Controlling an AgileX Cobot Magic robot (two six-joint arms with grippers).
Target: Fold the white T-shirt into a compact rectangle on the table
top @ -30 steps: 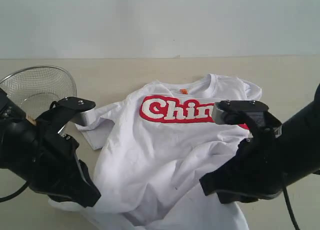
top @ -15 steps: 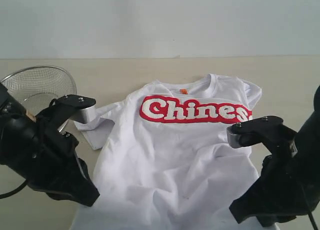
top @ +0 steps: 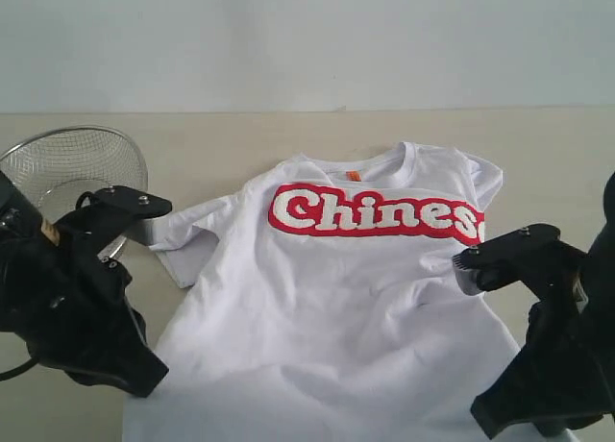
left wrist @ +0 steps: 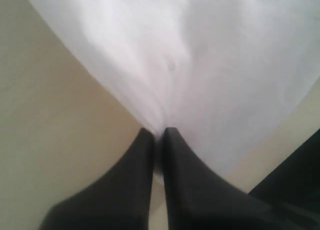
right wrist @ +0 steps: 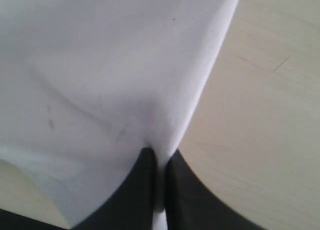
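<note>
The white T-shirt (top: 336,307) lies spread on the table (top: 240,139), chest up, with red "Chines" lettering and an orange neck tag toward the far side. My left gripper (left wrist: 159,134) is shut on the shirt's near left hem, white cloth (left wrist: 200,65) pinched between its black fingers (left wrist: 135,175). At the near right hem my right gripper (right wrist: 159,152) is shut on the fabric (right wrist: 100,65) in the same way. In the exterior view both arms sit low at the near corners.
A round wire-mesh basket (top: 67,168) stands at the far left, just behind the left arm (top: 77,307). Bare tabletop (top: 548,173) lies right of the shirt. The shirt's left sleeve (top: 187,235) is bunched toward the basket.
Both arms have moved apart, and the right one has pulled back toward the near edge. The bottom of the shirt, bunched up a second ago, is now drawn out flat and the lettering is uncovered.
</note>
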